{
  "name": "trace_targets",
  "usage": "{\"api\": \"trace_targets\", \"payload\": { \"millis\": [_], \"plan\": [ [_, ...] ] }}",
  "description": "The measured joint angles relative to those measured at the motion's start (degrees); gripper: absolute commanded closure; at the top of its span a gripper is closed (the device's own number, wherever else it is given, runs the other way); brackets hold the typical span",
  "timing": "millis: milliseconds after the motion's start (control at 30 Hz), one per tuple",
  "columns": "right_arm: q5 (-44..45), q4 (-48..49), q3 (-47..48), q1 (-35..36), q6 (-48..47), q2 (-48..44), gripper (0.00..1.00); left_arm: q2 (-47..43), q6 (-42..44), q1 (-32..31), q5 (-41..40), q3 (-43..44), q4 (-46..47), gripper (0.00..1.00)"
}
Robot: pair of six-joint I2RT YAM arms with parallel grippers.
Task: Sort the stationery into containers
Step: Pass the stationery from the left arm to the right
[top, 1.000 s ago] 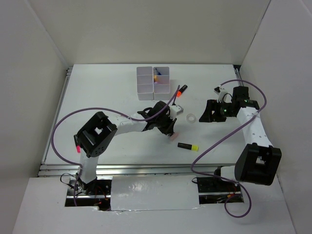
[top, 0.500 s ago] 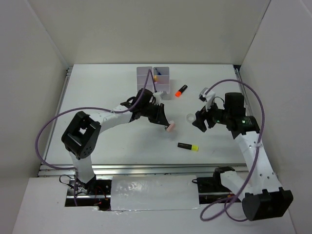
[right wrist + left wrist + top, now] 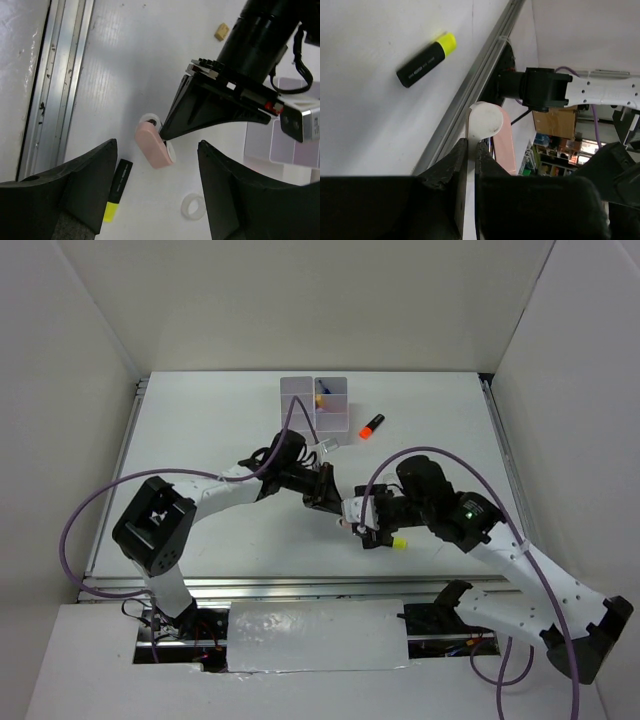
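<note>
left gripper [image 3: 471, 146] pinches a pink correction tape, lower centre; right gripper [image 3: 156, 146] spread wide, facing it; yellow-and-black highlighter [image 3: 426, 59] upper left

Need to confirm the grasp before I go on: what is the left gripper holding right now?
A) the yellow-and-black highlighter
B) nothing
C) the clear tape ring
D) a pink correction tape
D: the left gripper is shut on the pink correction tape, while the yellow-and-black highlighter and the clear tape ring lie loose on the table.
</note>
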Motion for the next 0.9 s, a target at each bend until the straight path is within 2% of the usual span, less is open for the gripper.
{"api": "trace_targets", "payload": {
  "millis": [233,400,533,800,867,900],
  "plan": [
    [4.79,0.35,-1.84,6.99,-5.99,4.13,0.33,-0.42,-1.62,0.0,3.39,-1.9,0.24,1.0],
    [6.78,0.39,-2.95,7.8,-8.28,5.68,0.34,-1.6,-4.24,0.09,5.51,-3.23,2.99,1.0],
    [7.85,0.66,-4.2,7.8,-9.51,6.58,0.39,-1.64,-5.84,0.09,6.73,-3.34,4.37,1.0],
    [9.07,3.54,-5.9,7.17,-11.04,6.84,0.63,-1.75,-7.34,0.2,7.61,-5.03,6.32,1.0],
    [8.92,3.78,-5.9,6.91,-11.26,6.84,0.7,-1.92,-7.48,0.31,7.56,-5.44,6.8,0.96],
    [8.92,4.0,-5.9,6.91,-11.39,6.84,0.76,-1.99,-7.5,0.39,7.56,-5.44,7.1,0.89]
  ]
}}
